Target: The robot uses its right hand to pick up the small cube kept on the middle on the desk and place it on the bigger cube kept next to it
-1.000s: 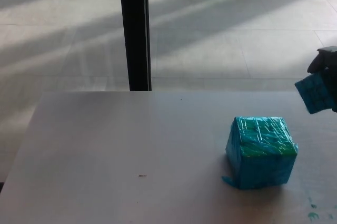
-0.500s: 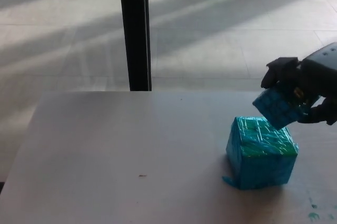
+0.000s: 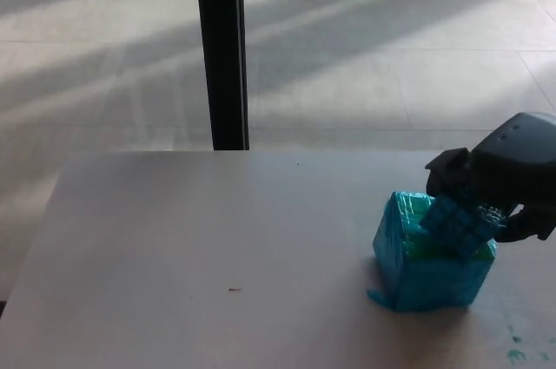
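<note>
The bigger cube (image 3: 426, 273), wrapped in shiny turquoise with a green top, stands on the white desk (image 3: 217, 247) at the right. My right hand (image 3: 499, 174) comes in from the right edge and is shut on the small blue cube (image 3: 456, 223). The small cube is tilted and lies against the top face of the bigger cube, under my fingers. My left hand does not show.
A black vertical post (image 3: 220, 48) rises behind the desk's far edge. Beyond it lies a tiled floor with bands of light. Small turquoise marks (image 3: 515, 352) dot the desk near the right front corner.
My right hand has come in from the right edge and down, carrying the small cube from beside the bigger cube onto its top.
</note>
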